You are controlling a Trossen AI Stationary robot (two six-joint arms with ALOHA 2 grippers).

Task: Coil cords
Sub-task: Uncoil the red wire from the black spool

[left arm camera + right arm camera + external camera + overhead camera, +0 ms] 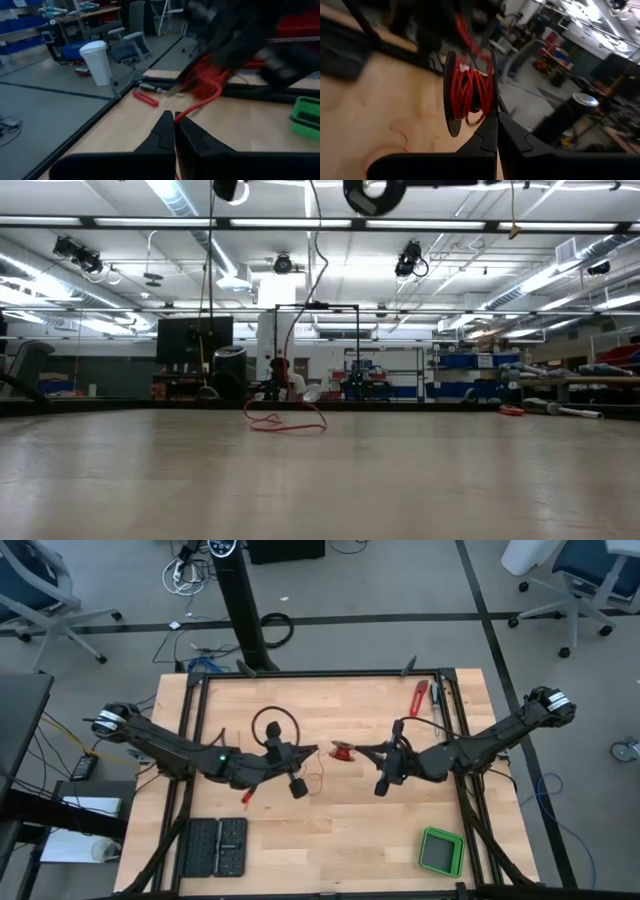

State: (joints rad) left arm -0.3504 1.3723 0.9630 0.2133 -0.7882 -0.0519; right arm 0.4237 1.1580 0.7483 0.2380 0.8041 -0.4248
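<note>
Now the winding is well under way: the right gripper (358,751) is holding up the red wire (342,751), most of it wound on a spool with dark flanges, above the middle of the table (380,840). In the right wrist view its jaws are pressed together at the base of that spool (469,93), so it looks clamped on it. The left gripper (312,752) is sitting just beside the spool on the other side, jaws fully closed, pinching the loose strand that runs off it (200,104). A slack tail is hanging down and lying in loops on the table (285,421) under the spool.

Next, I'd judge, the left gripper needs to carry that strand round the spool for another turn, keeping it taut, then re-grip lower down the tail.

Around the spool: the left arm's own black cable loop (271,723) close behind its gripper, a red-handled tool (416,697) well apart toward the far edge, a green box (441,851) and a black case (212,847) near the front edge. Only the cable loop looks close enough to snag the tail.
</note>
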